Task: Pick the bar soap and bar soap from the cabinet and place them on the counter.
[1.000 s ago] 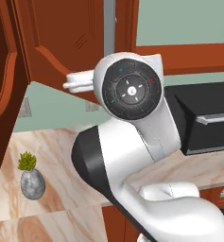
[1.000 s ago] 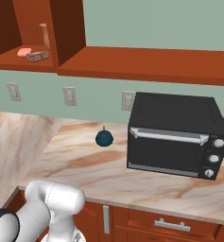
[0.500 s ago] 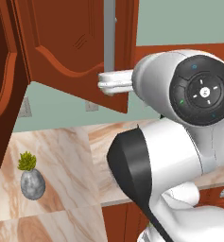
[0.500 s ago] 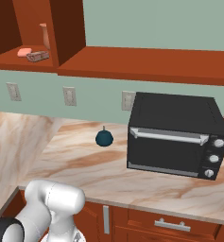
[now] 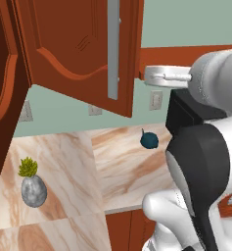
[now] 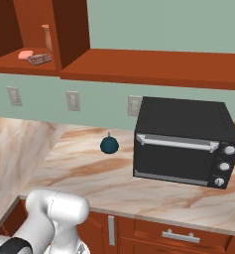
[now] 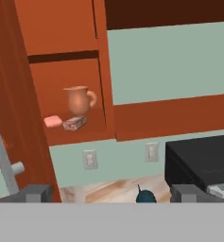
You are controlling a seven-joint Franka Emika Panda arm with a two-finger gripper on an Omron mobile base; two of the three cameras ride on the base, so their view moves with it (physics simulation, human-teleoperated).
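Resting on the open cabinet (image 7: pixel 61 71) shelf, pink bar soap (image 7: pixel 52 121) touching brown-rimmed bar soap (image 7: pixel 74 124), terracotta mug (image 7: pixel 79 99) just behind, gripper (image 7: pixel 111 193) spread wide and empty, marble counter (image 6: pixel 89 171) below

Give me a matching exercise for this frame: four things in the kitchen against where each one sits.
Things:
1. pink bar soap
2. terracotta mug
3. potted plant
4. dark round object

Places:
A. on the counter, left of the microwave
B. on the counter, below the open cabinet door
C. cabinet shelf, front, beside the brown-rimmed soap
D. cabinet shelf, behind both soaps

Pairs: 1-C, 2-D, 3-B, 4-A
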